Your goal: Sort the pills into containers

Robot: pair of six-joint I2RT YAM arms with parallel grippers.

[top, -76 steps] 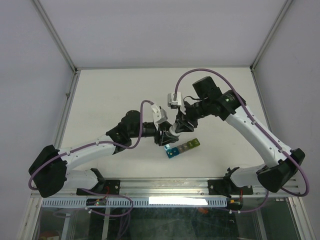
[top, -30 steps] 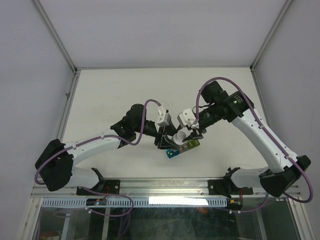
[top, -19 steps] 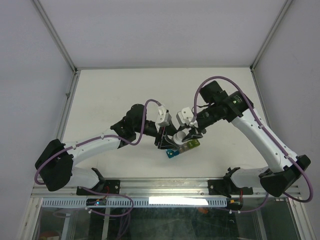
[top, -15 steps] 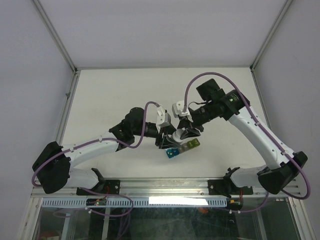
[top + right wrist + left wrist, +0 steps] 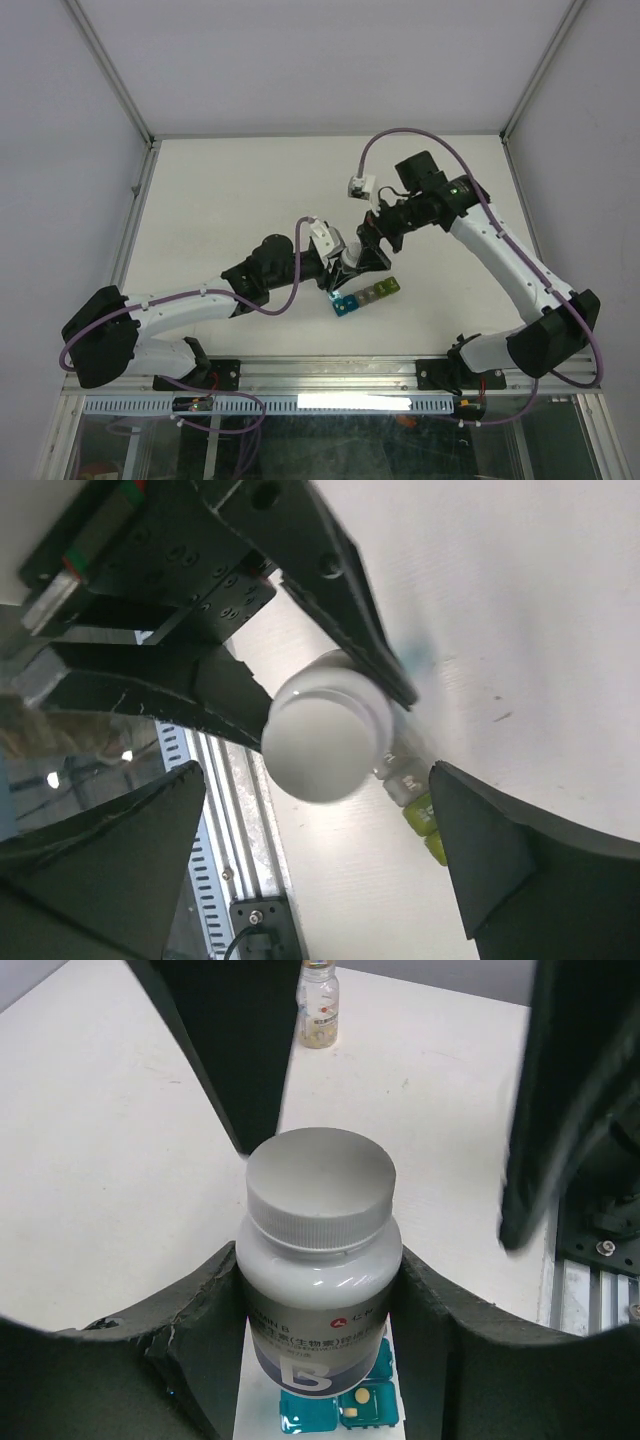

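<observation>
My left gripper (image 5: 320, 1260) is shut on a white pill bottle (image 5: 318, 1290) with a grey-white cap (image 5: 320, 1175) and holds it upright over the containers. The containers (image 5: 365, 296) are a strip of small cubes on the table. Under the bottle, an open teal compartment (image 5: 350, 1407) holds two yellow pills (image 5: 358, 1398). My right gripper (image 5: 316, 772) is open, with its fingers well apart on either side of the cap (image 5: 320, 745) and not touching it. The yellow-green end of the strip (image 5: 425, 832) shows beside the bottle. In the top view, both grippers (image 5: 337, 275) (image 5: 372, 255) meet just above the strip.
A small clear bottle (image 5: 318, 1005) with yellowish contents stands upright farther back on the white table (image 5: 230, 190). The metal rail (image 5: 330, 372) with the arm bases runs along the near edge. Grey walls close in the table on three sides.
The right gripper has opened but stayed at the bottle's cap. The left gripper still holds the bottle over the containers, shifted slightly.
</observation>
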